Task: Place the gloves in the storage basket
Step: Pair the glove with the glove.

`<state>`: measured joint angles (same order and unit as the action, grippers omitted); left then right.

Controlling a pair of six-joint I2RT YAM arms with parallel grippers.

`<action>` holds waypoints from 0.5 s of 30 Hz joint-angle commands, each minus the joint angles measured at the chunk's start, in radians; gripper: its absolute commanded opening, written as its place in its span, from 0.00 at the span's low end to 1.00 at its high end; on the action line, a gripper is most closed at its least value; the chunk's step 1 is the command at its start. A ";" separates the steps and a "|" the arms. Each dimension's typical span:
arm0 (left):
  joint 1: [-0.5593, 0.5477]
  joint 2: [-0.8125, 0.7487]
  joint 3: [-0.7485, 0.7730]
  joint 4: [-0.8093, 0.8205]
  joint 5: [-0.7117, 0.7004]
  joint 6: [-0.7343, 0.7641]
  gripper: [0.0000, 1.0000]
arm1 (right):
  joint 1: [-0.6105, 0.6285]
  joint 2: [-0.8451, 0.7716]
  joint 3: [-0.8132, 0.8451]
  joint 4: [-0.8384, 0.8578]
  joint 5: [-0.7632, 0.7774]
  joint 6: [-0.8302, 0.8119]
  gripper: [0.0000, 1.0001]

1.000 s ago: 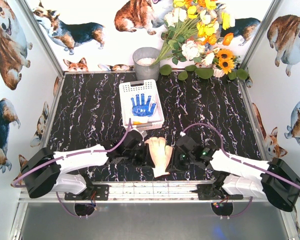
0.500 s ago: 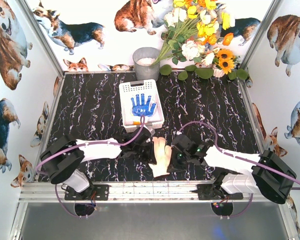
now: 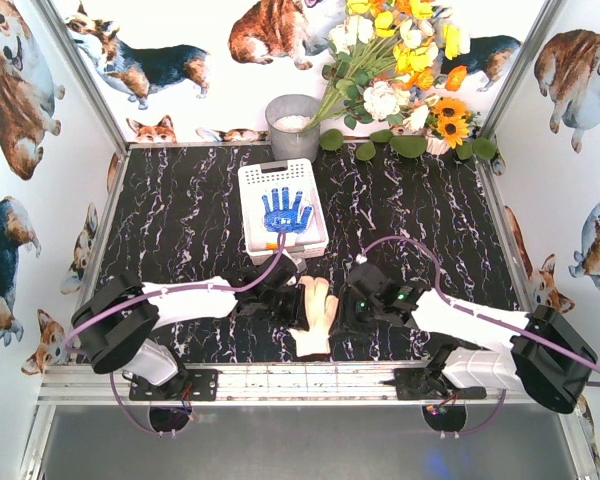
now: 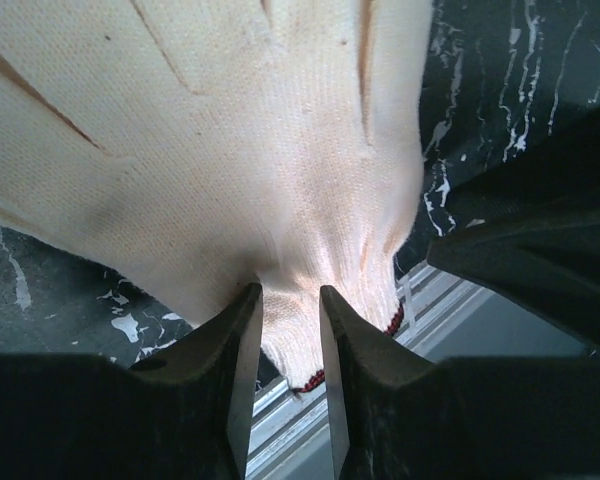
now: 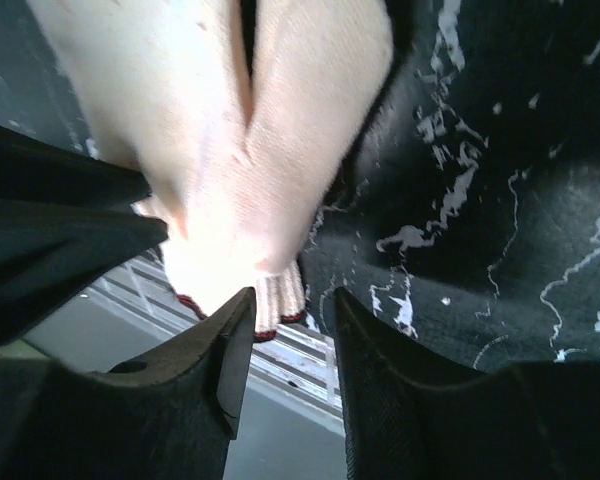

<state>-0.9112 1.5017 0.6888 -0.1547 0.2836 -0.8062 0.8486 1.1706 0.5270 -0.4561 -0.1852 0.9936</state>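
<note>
Black marbled table [image 3: 180, 220], top view: a blue-dotted glove [image 3: 285, 210] lies in the white storage basket [image 3: 275, 170], far middle; a cream glove [image 3: 315, 312] lies at the near edge between both arms. Left wrist: left jaws stand narrowly apart, the cream glove's cuff [image 4: 290, 300] in the gap; whether they grip it I cannot tell. Right wrist: right jaws stand open over the cuff's edge, holding nothing.

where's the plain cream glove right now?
Top view: the cream glove lies at the near edge of the table, centre, between the left pincer and right pincer, just in front of the white basket holding the blue-dotted glove.
</note>
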 commanded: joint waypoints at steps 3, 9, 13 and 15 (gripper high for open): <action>0.006 -0.049 0.048 -0.001 0.025 0.037 0.25 | -0.110 -0.077 -0.080 0.237 -0.090 0.050 0.44; 0.006 -0.003 0.031 0.092 0.079 0.023 0.18 | -0.141 -0.063 -0.164 0.421 -0.117 0.122 0.50; 0.006 0.039 0.005 0.181 0.120 0.007 0.14 | -0.141 0.044 -0.189 0.499 -0.172 0.143 0.50; 0.006 0.060 0.001 0.178 0.124 0.018 0.13 | -0.141 0.091 -0.212 0.560 -0.193 0.166 0.48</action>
<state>-0.9100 1.5230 0.7090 -0.0479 0.3656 -0.7940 0.7105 1.1965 0.3481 -0.0708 -0.3290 1.1133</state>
